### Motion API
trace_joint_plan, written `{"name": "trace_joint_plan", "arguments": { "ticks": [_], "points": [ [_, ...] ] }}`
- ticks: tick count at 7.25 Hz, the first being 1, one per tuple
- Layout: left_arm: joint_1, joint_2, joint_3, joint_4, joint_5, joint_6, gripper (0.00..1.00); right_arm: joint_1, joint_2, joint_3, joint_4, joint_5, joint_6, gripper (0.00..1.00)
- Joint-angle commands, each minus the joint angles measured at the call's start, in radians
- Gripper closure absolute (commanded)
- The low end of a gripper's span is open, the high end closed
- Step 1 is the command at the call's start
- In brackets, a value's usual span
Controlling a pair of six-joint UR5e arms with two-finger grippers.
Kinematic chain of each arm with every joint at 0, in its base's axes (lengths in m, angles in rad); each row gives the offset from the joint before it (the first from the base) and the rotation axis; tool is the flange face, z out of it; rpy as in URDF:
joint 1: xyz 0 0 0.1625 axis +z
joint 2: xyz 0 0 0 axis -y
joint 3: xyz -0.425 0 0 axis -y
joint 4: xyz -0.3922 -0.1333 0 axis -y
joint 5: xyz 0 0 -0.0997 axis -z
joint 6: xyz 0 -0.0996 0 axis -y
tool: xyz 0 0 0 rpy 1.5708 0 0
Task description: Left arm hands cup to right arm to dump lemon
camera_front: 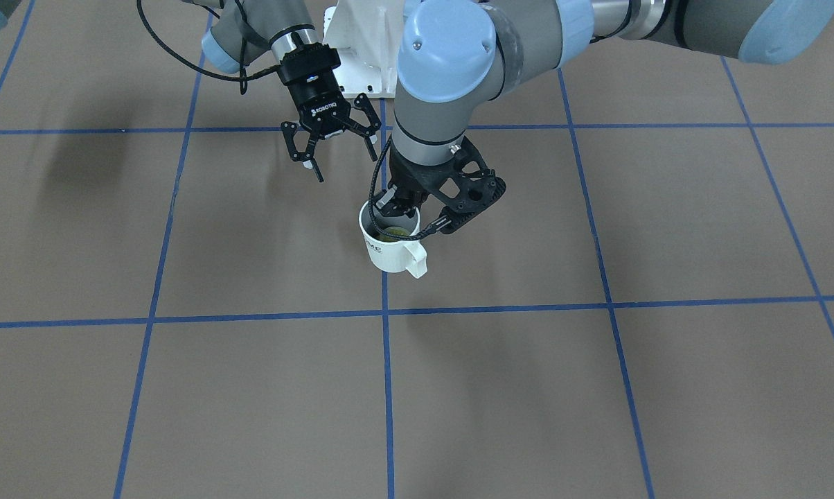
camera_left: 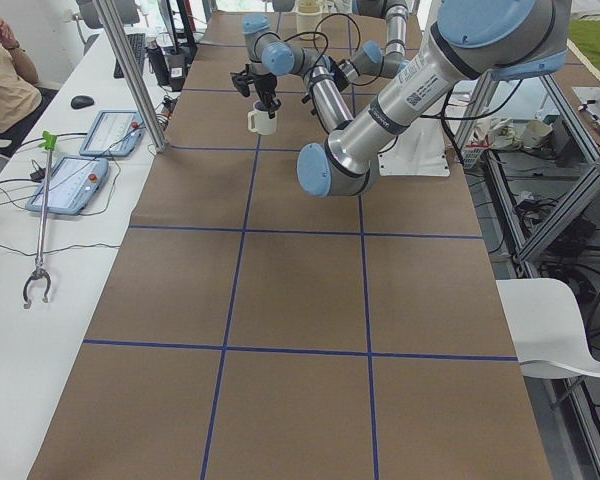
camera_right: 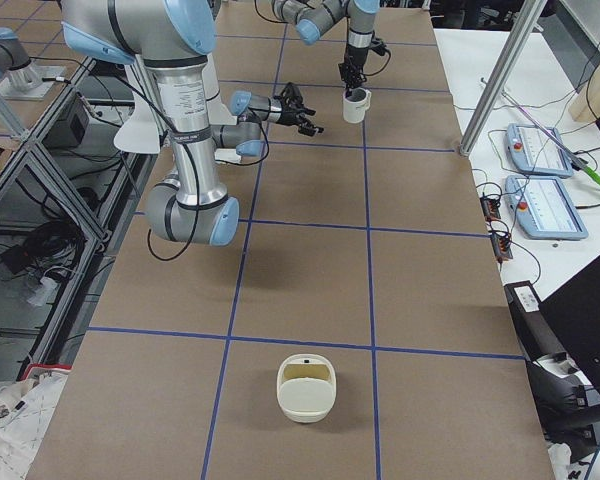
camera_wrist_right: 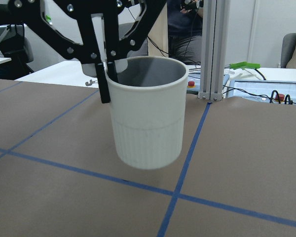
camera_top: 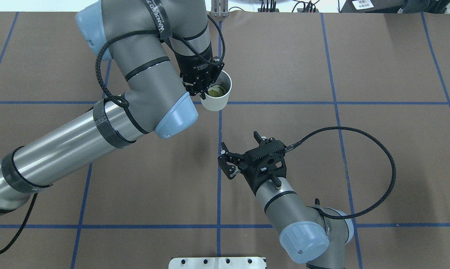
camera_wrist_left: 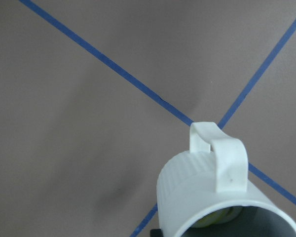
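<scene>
Presently the black two-finger left gripper (camera_top: 202, 89) is clamped on the rim of a small cream-white ribbed cup (camera_top: 219, 101), one finger inside the wall and one outside, holding it upright with a round yellow-green lemon slice (camera_top: 216, 90) in its bottom. Near the cup, on its robot side, the matching black right gripper (camera_top: 225, 161) hovers empty, jaws spread wide, facing it. The hand-over seems about to begin: the right gripper must close on the cup's free wall before the left lets go.
</scene>
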Motion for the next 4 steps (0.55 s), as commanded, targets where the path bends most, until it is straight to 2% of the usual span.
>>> {"name": "trace_joint_plan", "arguments": {
  "ticks": [1, 4],
  "points": [
    [0.019, -0.01, -0.005, 0.0, -0.039, -0.031, 1.0, -0.001, 0.029, -0.032, 0.004, -0.064, 0.005, 0.01],
    [0.043, -0.012, -0.01, 0.002, -0.079, -0.033, 1.0, -0.001, 0.032, -0.035, 0.018, -0.083, 0.005, 0.01]
  ]
}}
